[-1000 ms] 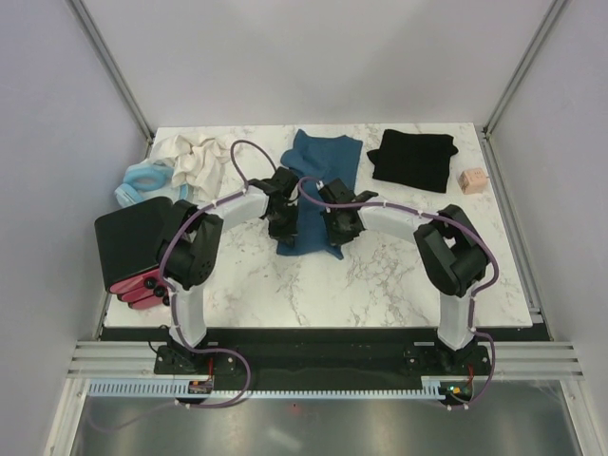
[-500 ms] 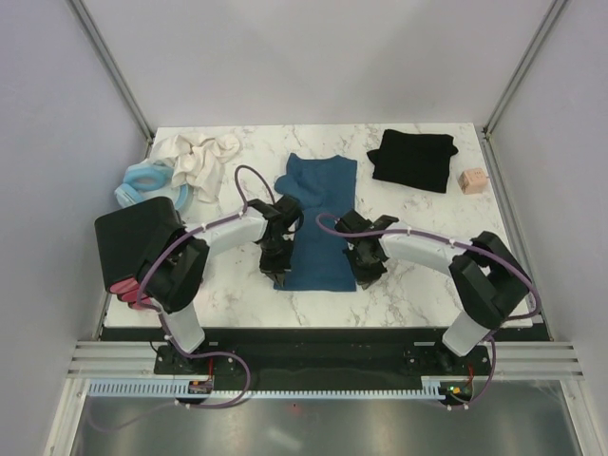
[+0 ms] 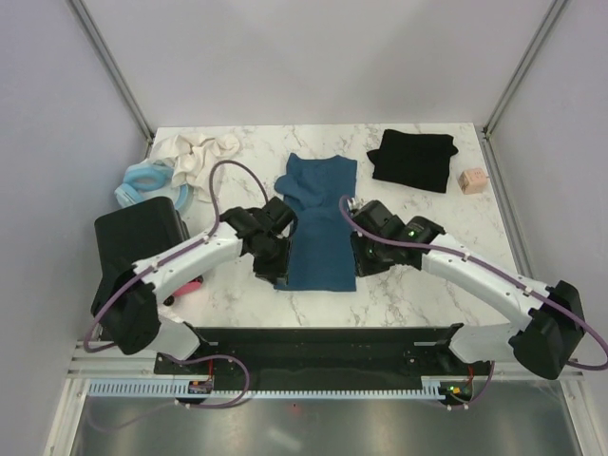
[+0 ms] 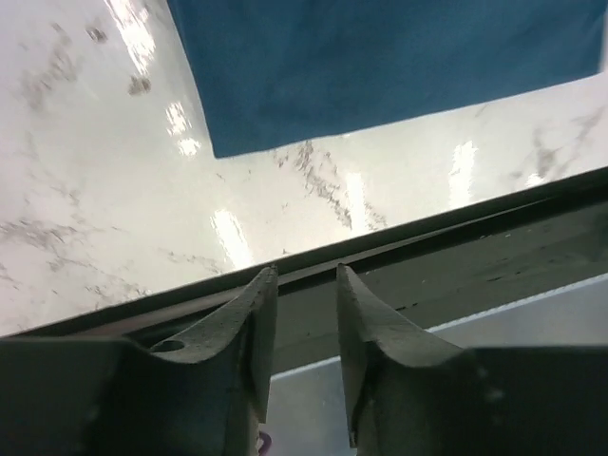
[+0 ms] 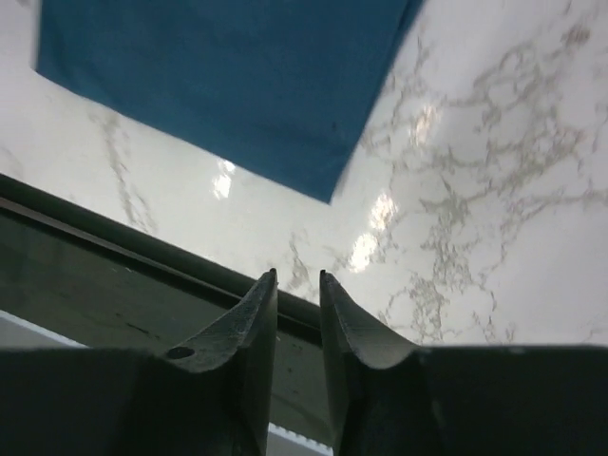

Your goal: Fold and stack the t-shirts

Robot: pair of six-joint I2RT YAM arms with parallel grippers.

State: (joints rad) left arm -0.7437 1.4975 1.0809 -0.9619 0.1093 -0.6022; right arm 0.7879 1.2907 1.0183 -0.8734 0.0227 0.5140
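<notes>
The dark teal-blue t-shirt (image 3: 321, 228) lies flat in the middle of the table, its hem toward the near edge. It also shows in the left wrist view (image 4: 380, 66) and the right wrist view (image 5: 228, 85). The black t-shirt (image 3: 413, 159) lies folded at the back right. My left gripper (image 3: 270, 258) hovers by the shirt's near left corner; in the left wrist view (image 4: 304, 271) it is slightly open and empty. My right gripper (image 3: 367, 255) hovers by the near right corner; in the right wrist view (image 5: 297, 275) it is slightly open and empty.
A crumpled white cloth (image 3: 195, 157) and a pale blue ring-shaped item (image 3: 142, 182) lie at the back left. A black box (image 3: 133, 237) stands at the left edge. A small wooden cube (image 3: 471, 180) sits at the far right.
Both grippers dragged the teal shirt toward the near edge and laid it out flat. They have let go of its near corners and drawn back above it.
</notes>
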